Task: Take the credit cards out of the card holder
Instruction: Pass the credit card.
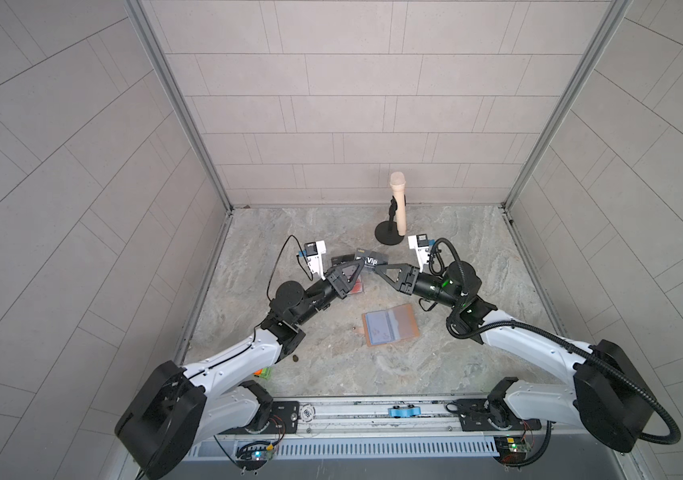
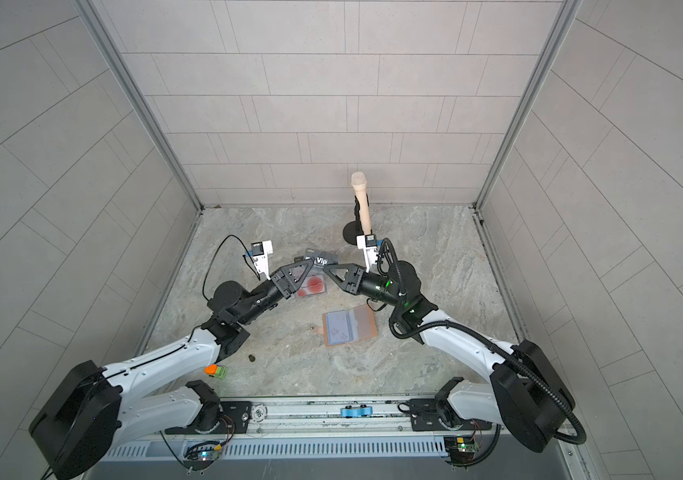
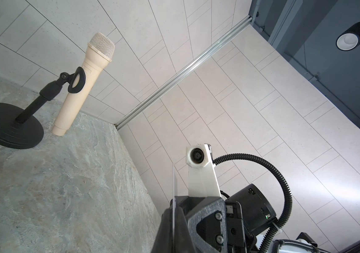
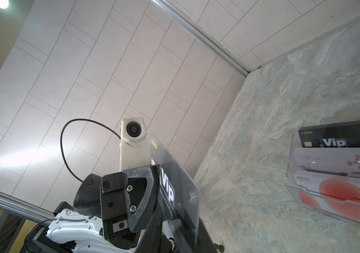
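A dark grey credit card (image 1: 373, 261) (image 2: 322, 261) with white "Vip" lettering is held up in the air between my two arms. My left gripper (image 1: 361, 266) (image 3: 173, 210) is shut on one end of it, and there the card (image 3: 173, 181) shows edge-on. My right gripper (image 1: 378, 268) (image 4: 179, 214) has a finger on either side of the other end of the card (image 4: 174, 166); whether they press it I cannot make out. The tan-pink card holder (image 1: 389, 328) (image 2: 348, 328) lies open and flat on the table nearer the front, blue-grey sleeves up.
A clear plastic box (image 4: 290, 175) (image 2: 310, 286) under my left gripper holds three cards: dark Vip, pale pink, white with red circles. A beige microphone (image 1: 398, 199) on a black stand (image 1: 389, 239) stands at the back. A small orange-green object (image 2: 217, 370) lies beside the left arm.
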You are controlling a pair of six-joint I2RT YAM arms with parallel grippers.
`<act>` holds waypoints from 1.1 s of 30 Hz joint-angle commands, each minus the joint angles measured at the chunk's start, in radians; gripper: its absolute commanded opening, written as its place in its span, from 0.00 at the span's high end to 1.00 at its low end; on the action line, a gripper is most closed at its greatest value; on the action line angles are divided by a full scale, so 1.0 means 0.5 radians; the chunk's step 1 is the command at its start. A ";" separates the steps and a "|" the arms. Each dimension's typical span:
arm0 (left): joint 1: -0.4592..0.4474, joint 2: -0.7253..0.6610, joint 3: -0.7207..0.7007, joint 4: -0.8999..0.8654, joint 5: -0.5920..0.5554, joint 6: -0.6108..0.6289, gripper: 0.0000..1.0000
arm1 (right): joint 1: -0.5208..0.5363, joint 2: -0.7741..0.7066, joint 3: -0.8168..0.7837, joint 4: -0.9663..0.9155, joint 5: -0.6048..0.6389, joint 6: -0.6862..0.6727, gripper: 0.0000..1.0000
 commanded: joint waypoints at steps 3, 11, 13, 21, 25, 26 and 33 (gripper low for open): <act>-0.012 0.035 -0.024 0.117 0.038 -0.033 1.00 | 0.011 -0.006 0.009 0.219 -0.033 0.077 0.80; -0.009 0.073 -0.011 0.144 0.073 -0.079 0.99 | 0.009 0.010 -0.006 0.298 -0.035 0.092 0.92; -0.007 0.065 -0.010 0.135 0.083 -0.079 0.96 | 0.008 0.002 -0.014 0.299 -0.035 0.090 0.96; 0.009 -0.044 -0.016 -0.059 0.111 0.023 0.62 | -0.028 -0.058 -0.013 0.205 -0.065 0.042 1.00; 0.073 -0.193 -0.016 -0.334 0.162 0.144 0.45 | -0.065 -0.124 0.028 -0.060 -0.240 -0.143 1.00; 0.091 -0.245 0.011 -0.481 0.193 0.206 0.40 | -0.076 -0.143 0.045 -0.146 -0.299 -0.207 1.00; 0.131 -0.531 0.459 -1.862 0.366 0.996 0.13 | -0.089 -0.327 0.254 -1.286 -0.539 -1.015 1.00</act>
